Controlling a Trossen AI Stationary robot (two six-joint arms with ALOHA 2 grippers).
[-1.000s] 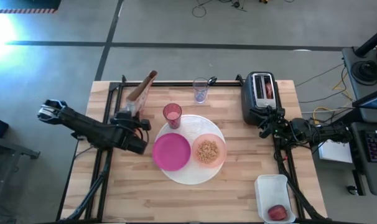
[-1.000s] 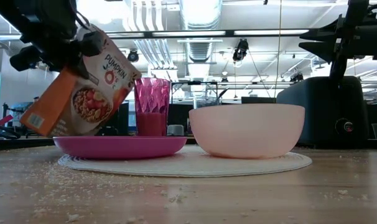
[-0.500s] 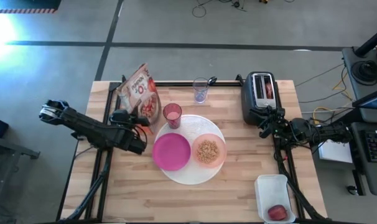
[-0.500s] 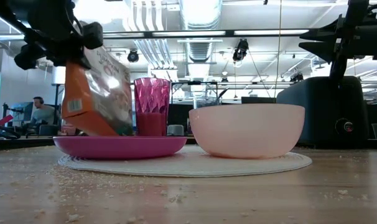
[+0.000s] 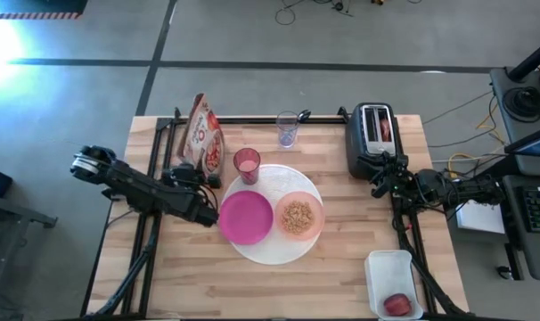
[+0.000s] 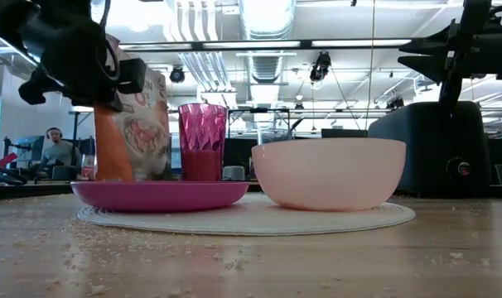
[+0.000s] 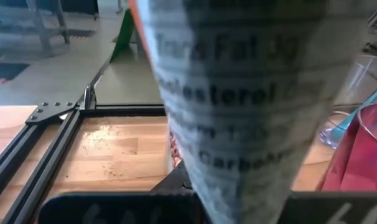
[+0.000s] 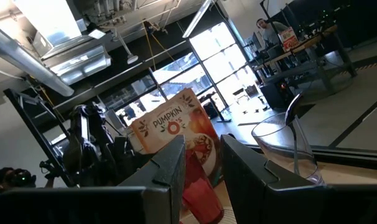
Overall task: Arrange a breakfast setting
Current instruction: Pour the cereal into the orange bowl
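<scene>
Breakfast setting laid out mid-way across the wooden table (image 5: 341, 267), built on the large round white placemat (image 5: 270, 257). Judging by the layout, down to parking the cereal box (image 5: 205, 143), which hangs upright at the back-left of the table, pinched between the pressed-together fingers of the left gripper (image 5: 188, 175). Lower straight down and hold the box vertical so that nothing spills from its top. Aim for bare wood behind and to the left of the placemat, clear of the black frame rail at the table's edge. Mind the magenta plate (image 5: 245, 218) on the placemat's left half, close under the left wrist, and the peach bowl (image 5: 298, 217) beside it, already holding cereal. Watch most of all the pink translucent tumbler (image 5: 246, 165), standing just beside the box and tall enough to tip at a nudge. Release only once the base sits flat, then back away toward the table's left edge rather than across the placemat. Leave alone the clear cup (image 5: 287, 129) at the back edge. Right gripper (image 5: 383, 181) parked beside the toaster (image 5: 370, 134), fingers a little apart with nothing between them. Small red fruit (image 5: 396, 304) not yet placed, lying in the white tub (image 5: 377, 267) at the front right.
</scene>
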